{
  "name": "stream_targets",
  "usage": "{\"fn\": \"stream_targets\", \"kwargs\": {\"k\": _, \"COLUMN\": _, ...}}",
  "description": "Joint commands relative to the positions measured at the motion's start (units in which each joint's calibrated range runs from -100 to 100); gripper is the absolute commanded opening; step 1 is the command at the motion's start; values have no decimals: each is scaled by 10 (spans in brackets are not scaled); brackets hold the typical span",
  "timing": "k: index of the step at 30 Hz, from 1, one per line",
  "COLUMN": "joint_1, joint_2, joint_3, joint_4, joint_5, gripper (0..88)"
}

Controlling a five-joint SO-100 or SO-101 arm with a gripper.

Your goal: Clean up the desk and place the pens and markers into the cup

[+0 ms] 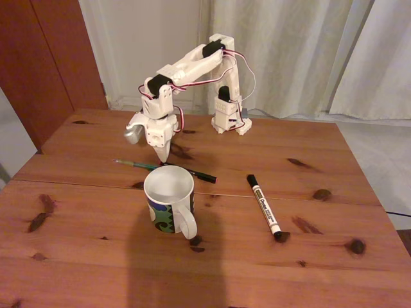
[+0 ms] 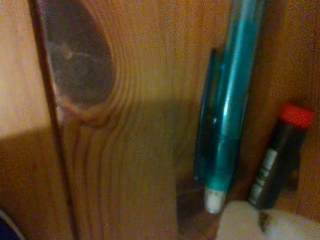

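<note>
Wrist view, blurred: teal pen (image 2: 227, 115) close up, pale tip, black pen (image 2: 280, 160) with red end beside it, dark knot (image 2: 80, 60) left. Fixed view: end effector (image 1: 164, 156) tip down just behind cup (image 1: 169, 199), opening cannot tell. Marker (image 1: 264, 206) lies right of cup. Reddish wood counter (image 1: 77, 256), seam across; pale curtains (image 1: 308, 51) behind.

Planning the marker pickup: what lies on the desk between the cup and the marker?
Bare desk only, in the fixed view, between the cup and the marker.
</note>
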Motion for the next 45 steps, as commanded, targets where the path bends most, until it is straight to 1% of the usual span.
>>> {"fn": "stream_targets", "kwargs": {"k": 1, "joint_1": 0, "joint_2": -2, "joint_3": -10, "joint_4": -4, "joint_5": 1, "gripper": 12}}
{"fn": "stream_targets", "kwargs": {"k": 7, "joint_1": -12, "joint_2": -11, "joint_3": 49, "joint_4": -4, "joint_5": 2, "gripper": 32}}
{"fn": "stream_targets", "kwargs": {"k": 11, "joint_1": -29, "joint_2": -19, "joint_3": 56, "joint_4": -4, "joint_5": 0, "gripper": 60}}
{"fn": "stream_targets", "kwargs": {"k": 16, "joint_1": -34, "joint_2": -30, "joint_3": 59, "joint_4": -4, "joint_5": 1, "gripper": 69}}
{"fn": "stream_targets", "kwargs": {"k": 24, "joint_1": -41, "joint_2": -28, "joint_3": 59, "joint_4": -5, "joint_5": 1, "gripper": 134}}
{"fn": "stream_targets", "kwargs": {"k": 35, "joint_1": -52, "joint_2": -23, "joint_3": 58, "joint_4": -11, "joint_5": 1, "gripper": 133}}
{"fn": "stream_targets", "kwargs": {"k": 45, "joint_1": -63, "joint_2": 13, "joint_3": 14, "joint_4": -12, "joint_5": 6, "gripper": 133}}
